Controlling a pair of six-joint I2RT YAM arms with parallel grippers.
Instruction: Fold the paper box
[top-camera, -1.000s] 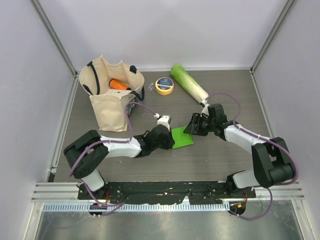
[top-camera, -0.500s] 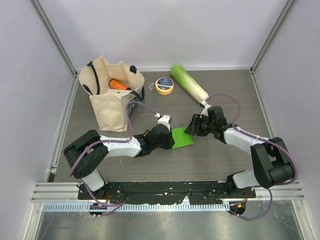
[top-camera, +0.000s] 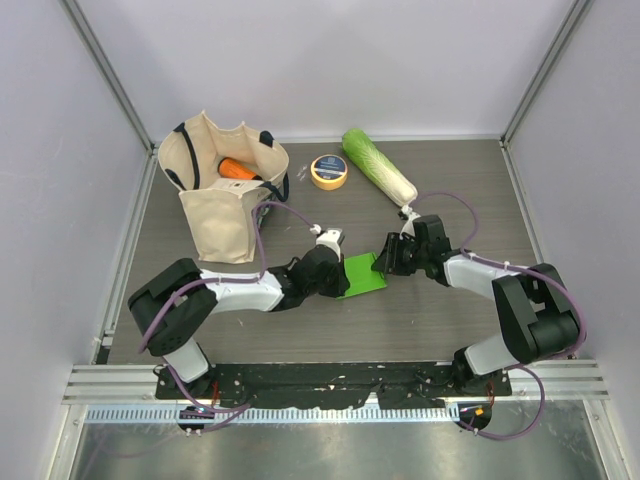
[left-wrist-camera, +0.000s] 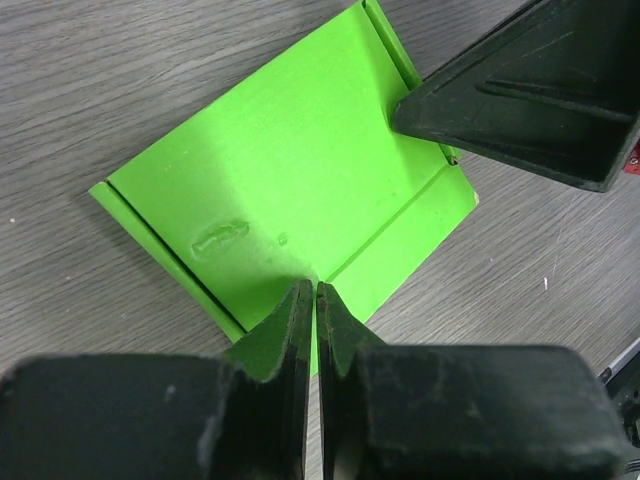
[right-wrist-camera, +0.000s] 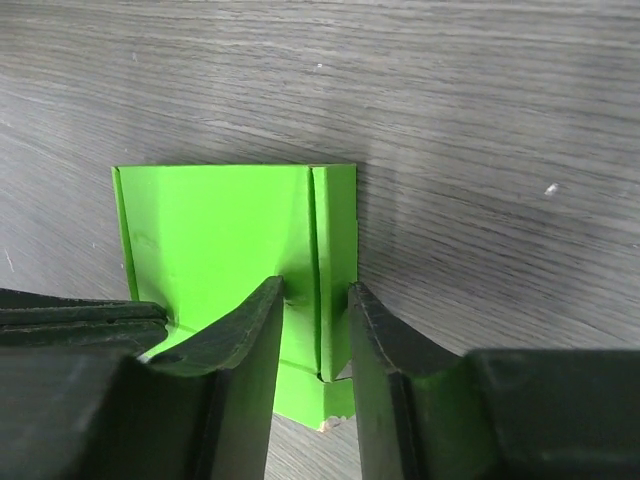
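Bag (top-camera: 215, 205) first, at far left, well apart from the work. Found left hand (left-wrist-camera: 314, 295) all but closed, fingers pinching a thin lip of green card at the near long edge of the paper box (top-camera: 365, 273). Saw that box lying mostly flat on the tabletop (top-camera: 450, 315), just right of the left hand and directly between both hands, long side set across the left fingers' line of reach. Found right hand (right-wrist-camera: 315, 292) at the opposite side, fingers parted and planted astride a narrow creased flap strip, tips down at the card, clamped on nothing visible. Judged neither hand nearer, with both touching the box from opposing edges. Reckoned the coming fold hinged on that flap crease between the right fingers, with the left pinch serving as anchor against sliding.
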